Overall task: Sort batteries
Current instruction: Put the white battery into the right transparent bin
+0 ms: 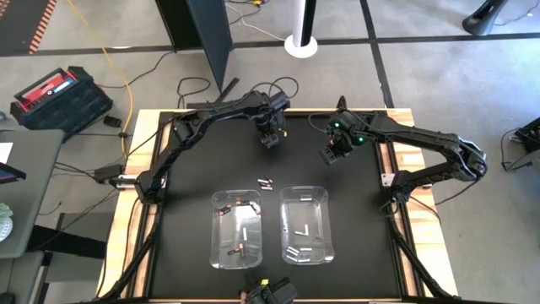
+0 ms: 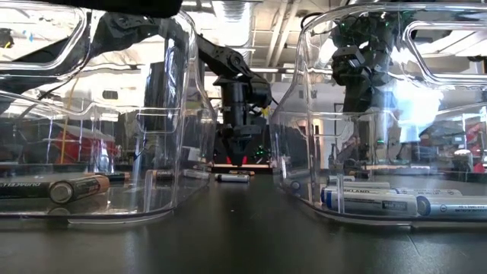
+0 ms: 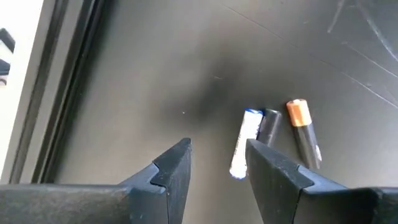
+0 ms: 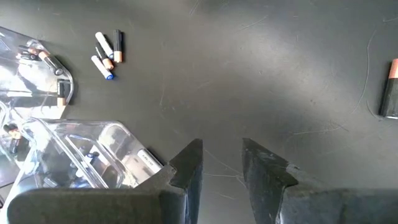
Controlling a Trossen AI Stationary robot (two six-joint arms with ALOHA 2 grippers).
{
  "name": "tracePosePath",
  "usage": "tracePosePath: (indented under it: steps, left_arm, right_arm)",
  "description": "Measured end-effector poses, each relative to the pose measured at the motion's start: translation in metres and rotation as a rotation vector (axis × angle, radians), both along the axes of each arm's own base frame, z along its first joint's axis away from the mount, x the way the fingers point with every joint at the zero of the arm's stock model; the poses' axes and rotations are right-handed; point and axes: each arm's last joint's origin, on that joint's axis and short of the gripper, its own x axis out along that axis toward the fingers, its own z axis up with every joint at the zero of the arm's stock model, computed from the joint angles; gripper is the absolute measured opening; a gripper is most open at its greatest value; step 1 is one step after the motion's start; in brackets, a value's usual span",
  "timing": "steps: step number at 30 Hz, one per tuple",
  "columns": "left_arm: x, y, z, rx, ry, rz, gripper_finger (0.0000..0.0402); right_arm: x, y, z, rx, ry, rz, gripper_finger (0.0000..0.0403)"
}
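Hanging over the far middle of the black counter [image 1: 194, 160], the left claw [image 1: 270, 138] had its jaws parted a fair bit with nothing between them. The loose batteries [image 1: 266, 181] sat on the counter just in front of it, toward the near side, between that claw and the two clear bins. From the left wrist view you could see three of them bunched together just past the claw's tips: a white cell with a blue end [image 3: 244, 143], a dark one [image 3: 268, 126] touching it, and a dark one with a copper end [image 3: 303, 131] right beside that. All three lay flat, long axes roughly parallel, with the blue and copper ends pointing away from the claw, and they sat off toward one finger instead of centred in the gap.

The right claw [image 1: 333, 153] hovered over the far right part of the counter, jaws slightly apart and also empty, well away from that little cluster. Its wrist view caught another dark, copper-ended cell [image 4: 390, 89] lying alone at the frame edge.

The left bin [image 1: 237, 229] held a few dark batteries lying at mixed angles. The right bin [image 1: 306, 224] held white ones [image 2: 396, 200], lying flat and mostly side on to the low camera.
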Motion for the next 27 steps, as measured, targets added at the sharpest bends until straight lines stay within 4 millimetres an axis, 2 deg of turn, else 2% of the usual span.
tracePosePath:
  steps: [7,27]
  left_arm:
    - [0.0004,0.0000,-0.0068,-0.002,0.001,-0.001,0.0138]
    - [0.0026,-0.0078,-0.0072,-0.013,0.023,-0.038,0.0132]
  right_arm:
    - [0.0000,0.0000,0.0000,0.000,0.000,0.000,0.0127]
    - [0.0000,0.0001,0.0000,-0.004,0.000,0.008,0.0127]
